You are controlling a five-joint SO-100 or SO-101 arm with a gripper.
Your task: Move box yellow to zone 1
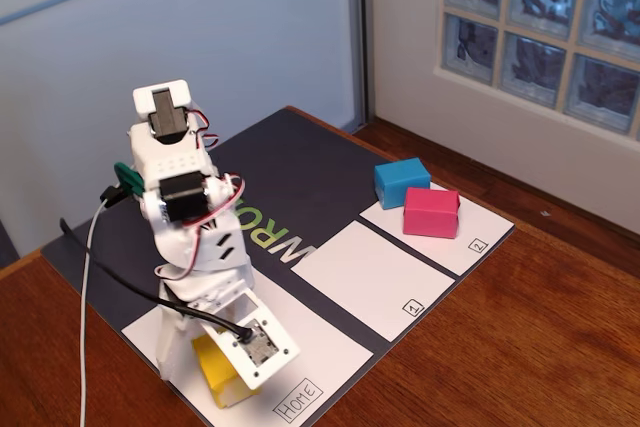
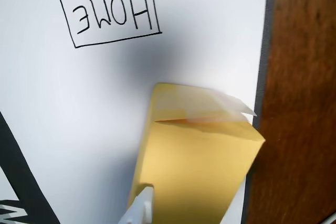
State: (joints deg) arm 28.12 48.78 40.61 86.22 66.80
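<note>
The box yellow (image 1: 222, 372) rests on the white HOME panel (image 1: 325, 352), close to that panel's front edge. My gripper (image 1: 234, 367) hangs right over it, with the arm folded down above. In the wrist view the box yellow (image 2: 199, 171) fills the lower middle, a loose paper flap on its top. One white finger (image 2: 142, 205) lies against its left edge; the other finger does not show. Zone 1 (image 1: 365, 277), a white panel with a boxed "1", sits bare to the right of HOME.
A blue block (image 1: 402, 182) and a pink block (image 1: 431, 212) stand on the white panel marked "2" (image 1: 478, 232), beyond zone 1. The panels lie on a dark mat (image 1: 290, 162) on a wooden table (image 1: 520, 347). A wall with glass blocks stands behind.
</note>
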